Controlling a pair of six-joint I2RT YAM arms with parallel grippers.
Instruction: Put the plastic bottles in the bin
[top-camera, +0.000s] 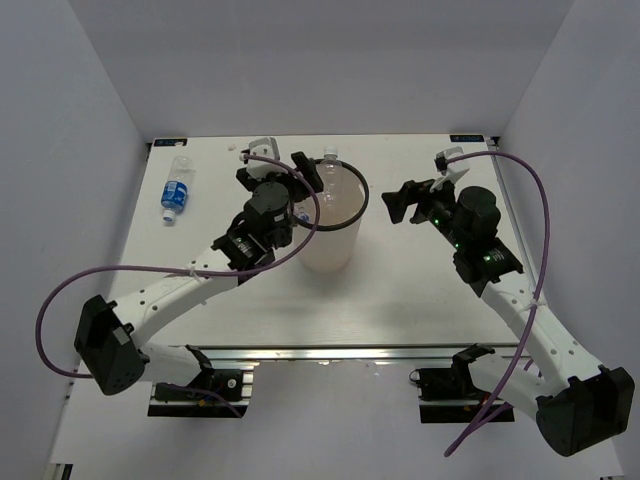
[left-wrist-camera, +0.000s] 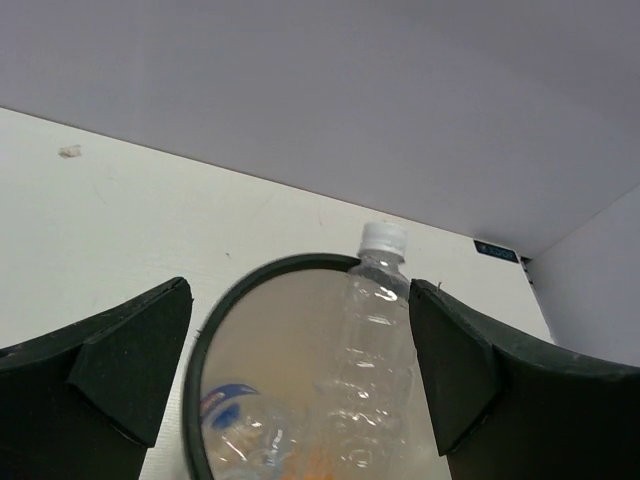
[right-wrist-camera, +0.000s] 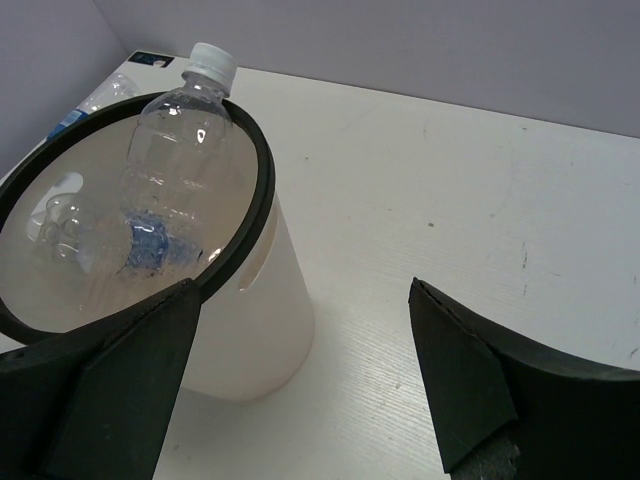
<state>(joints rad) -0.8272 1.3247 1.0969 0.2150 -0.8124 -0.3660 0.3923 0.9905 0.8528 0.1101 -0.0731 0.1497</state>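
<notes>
Now both claws hang spread and empty by the tall translucent white round bin with a thin black rim (top-camera: 325, 255).
The left gripper (left-wrist-camera: 300, 375) sits over the bin's left rim, its black fingers (left-wrist-camera: 130, 370) wide apart with nothing between them. The right gripper (right-wrist-camera: 300, 380) is off to the bin's right, near it but not touching, also apart and empty. A clear plastic bottle with a white cap (left-wrist-camera: 375, 300) stands tilted inside the bin, neck against the far rim, cap poking above it. Lower inside lies a clear bottle with blue on it (left-wrist-camera: 232, 405). Another clear bottle with a blue label and cap (top-camera: 177, 190) lies on the white table (top-camera: 400, 300) near the far-left corner, well apart from the bin.
</notes>
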